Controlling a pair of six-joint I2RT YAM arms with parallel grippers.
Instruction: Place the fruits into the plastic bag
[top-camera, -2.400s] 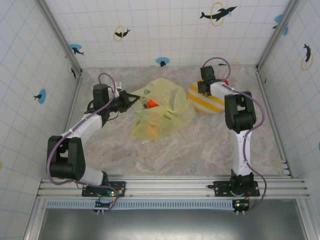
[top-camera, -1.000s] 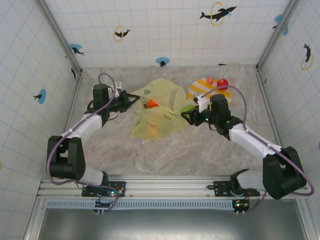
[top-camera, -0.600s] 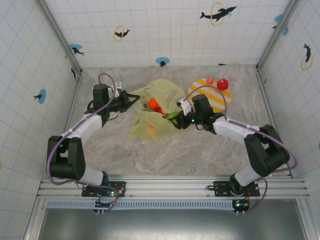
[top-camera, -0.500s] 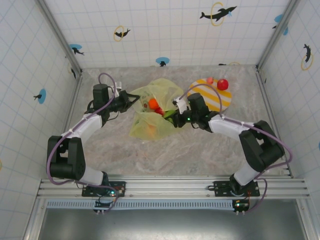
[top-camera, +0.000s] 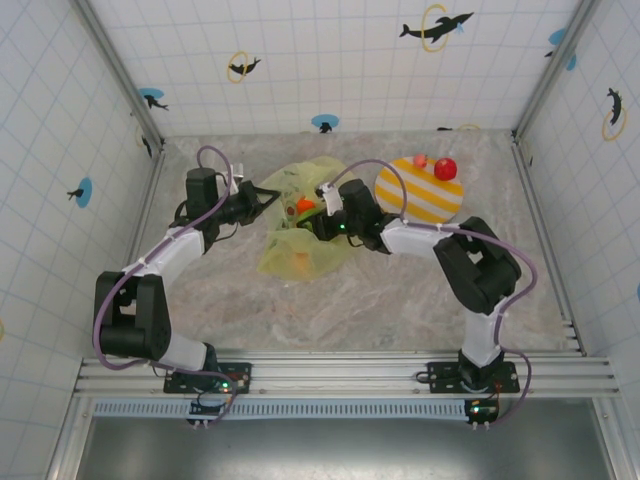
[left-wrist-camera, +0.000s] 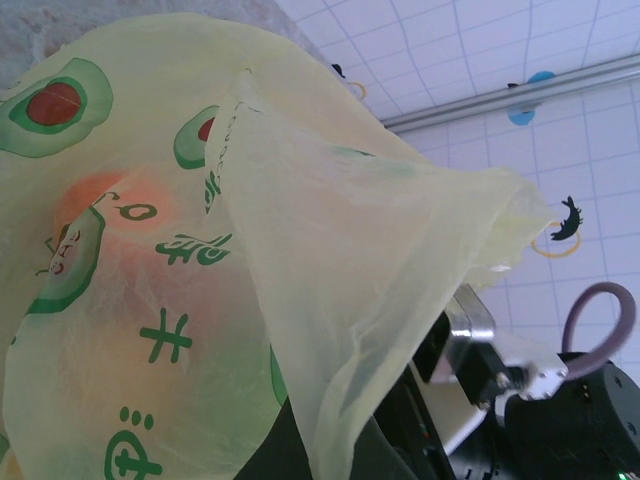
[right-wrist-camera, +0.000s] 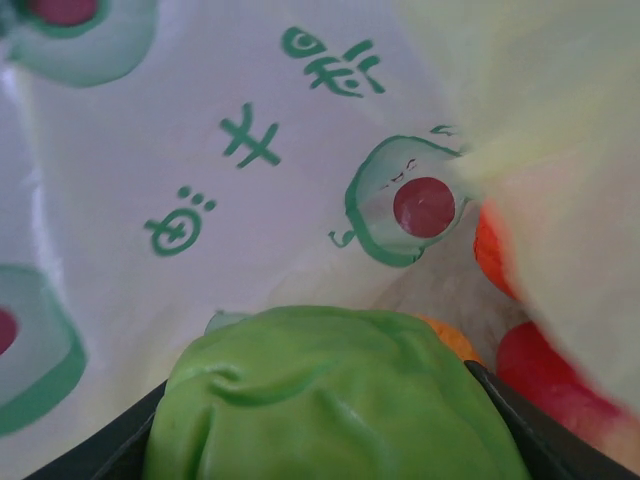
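One green fruit (right-wrist-camera: 330, 400) sits clamped between the fingers of your right gripper (top-camera: 323, 217), inside the mouth of the plastic bag (top-camera: 300, 252), with an orange fruit (right-wrist-camera: 490, 250) just beyond it. Your left gripper (top-camera: 266, 198) pinches the bag's edge tight. Two more fruits (top-camera: 445, 168) rest on the striped plate (top-camera: 415, 200).

Marbled table (top-camera: 350, 305) bears plastic bag (top-camera: 295, 257) and striped plate (top-camera: 421, 196)
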